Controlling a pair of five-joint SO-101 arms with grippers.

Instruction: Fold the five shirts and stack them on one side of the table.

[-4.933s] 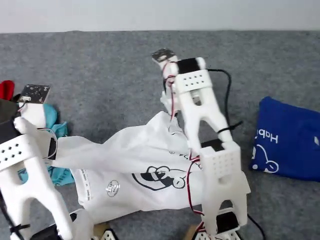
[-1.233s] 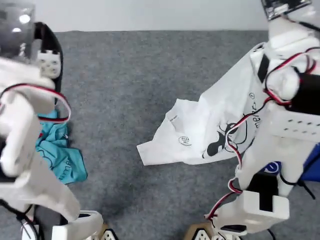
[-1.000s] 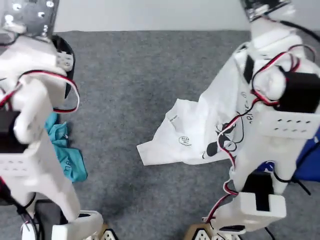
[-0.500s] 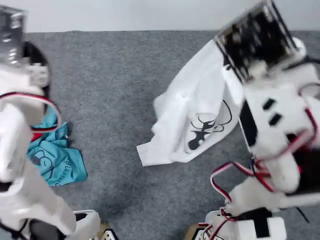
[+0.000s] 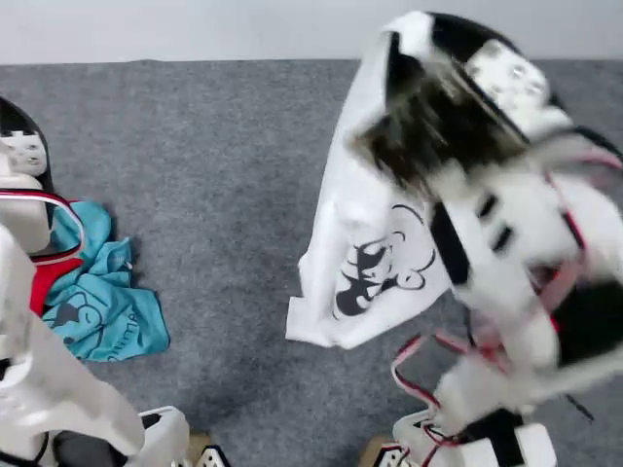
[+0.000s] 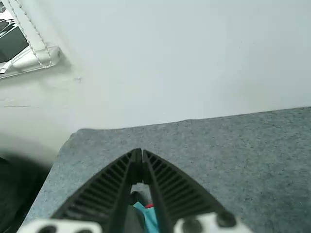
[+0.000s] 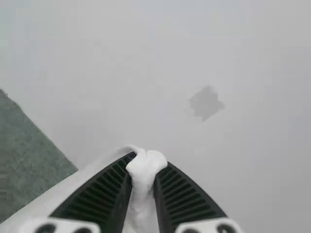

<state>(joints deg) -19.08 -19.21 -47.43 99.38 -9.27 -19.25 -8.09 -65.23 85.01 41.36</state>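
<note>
A white shirt (image 5: 365,248) with a black cartoon print hangs lengthwise from my raised right arm (image 5: 506,204), its lower hem close to the grey table (image 5: 214,156). My right gripper (image 7: 142,167) is shut on a bunched fold of the white shirt (image 7: 143,174), seen against the pale wall. A crumpled teal shirt (image 5: 102,306) lies at the table's left side with a bit of red shirt (image 5: 44,277) beside it. My left arm (image 5: 29,321) stands over that pile. My left gripper (image 6: 142,155) is shut with nothing in it, and teal cloth (image 6: 148,216) shows beneath it.
The wall (image 5: 195,29) runs along the table's far edge. Bare grey table surface (image 6: 228,145) stretches between the teal pile and the hanging shirt. The arm bases (image 5: 156,438) stand at the near edge.
My right arm has swung up and lifted the white shirt almost off the table, so it now hangs long. My left arm has drawn back toward the left edge.
</note>
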